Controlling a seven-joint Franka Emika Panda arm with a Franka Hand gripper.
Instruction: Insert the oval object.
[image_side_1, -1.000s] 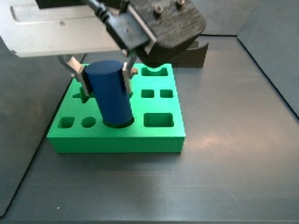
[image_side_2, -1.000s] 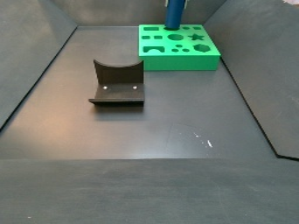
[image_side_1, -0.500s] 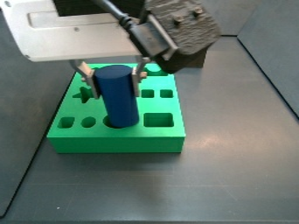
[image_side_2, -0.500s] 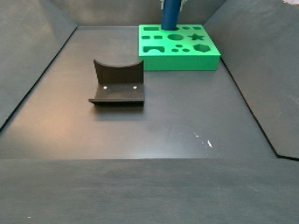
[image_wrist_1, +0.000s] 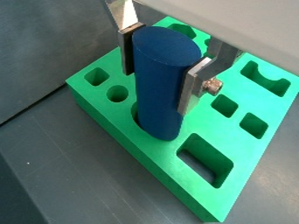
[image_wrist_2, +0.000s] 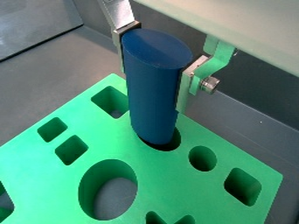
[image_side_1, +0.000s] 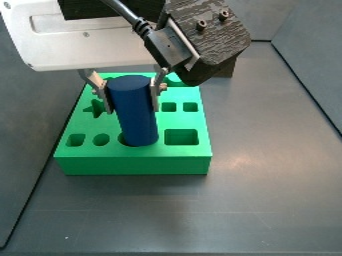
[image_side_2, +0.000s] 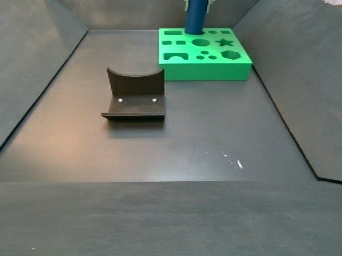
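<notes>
The oval object, a tall dark blue peg (image_wrist_1: 160, 83), stands upright between my gripper's (image_wrist_1: 162, 70) two silver fingers, which press on its upper sides. Its lower end is over the edge of an oval hole of the green block (image_wrist_1: 222, 166). Both wrist views show this; the peg (image_wrist_2: 155, 87) is above the block (image_wrist_2: 70, 175) near its middle hole. In a side view the gripper (image_side_1: 128, 88) holds the peg (image_side_1: 132, 112) over the block (image_side_1: 134, 155). In a side view only the peg's lower part (image_side_2: 195, 15) shows, above the block (image_side_2: 207, 62) at the far end of the floor.
The green block has several other holes of different shapes, among them a star (image_side_2: 223, 43) and a large oval (image_wrist_2: 107, 188). The dark fixture (image_side_2: 134, 97) stands on the floor apart from the block. Dark walls bound the floor.
The gripper has shifted slightly sideways with the peg and come down a little. The peg now stands straighter and lower, to one side of the block's hole.
</notes>
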